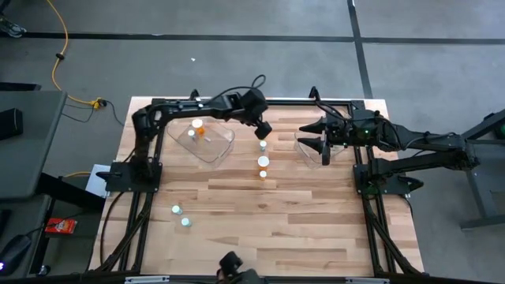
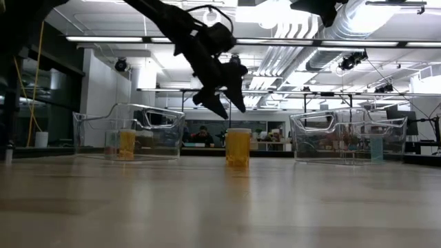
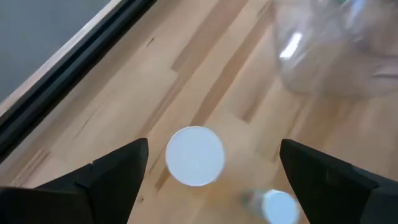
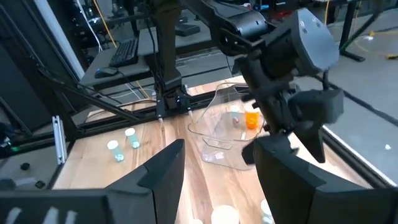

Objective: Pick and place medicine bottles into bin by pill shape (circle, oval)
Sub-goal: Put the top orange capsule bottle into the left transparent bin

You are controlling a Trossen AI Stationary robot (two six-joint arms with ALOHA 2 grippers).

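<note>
From above, your left gripper [image 1: 263, 131] hangs over the middle of the tabletop [image 1: 316, 221], jaws spread apart and holding nothing, just above a short row of medicine bottles [image 1: 263, 162]. An orange bottle [image 1: 197, 126] sits in the left clear bin [image 1: 211, 140]. Two pale bottles [image 1: 181, 215] stand near the tabletop's left side. Your right gripper [image 1: 325, 144] waits over the right clear bin [image 1: 304, 147], jaws parted and empty.

From table height, you see the left gripper [image 2: 226, 103] in the air above and just left of an orange bottle [image 2: 238, 146] standing between the two bins.

Through the left wrist, a white cap [image 3: 195, 155] lies between the open fingers [image 3: 112, 171], untouched, with a second cap [image 3: 278, 206] near it.

Through the right wrist, the left arm's gripper [image 4: 298, 124] hangs beside the bin [image 4: 217, 140] holding the orange bottle [image 4: 251, 118], and the two pale bottles [image 4: 123, 144] stand well apart from it.
</note>
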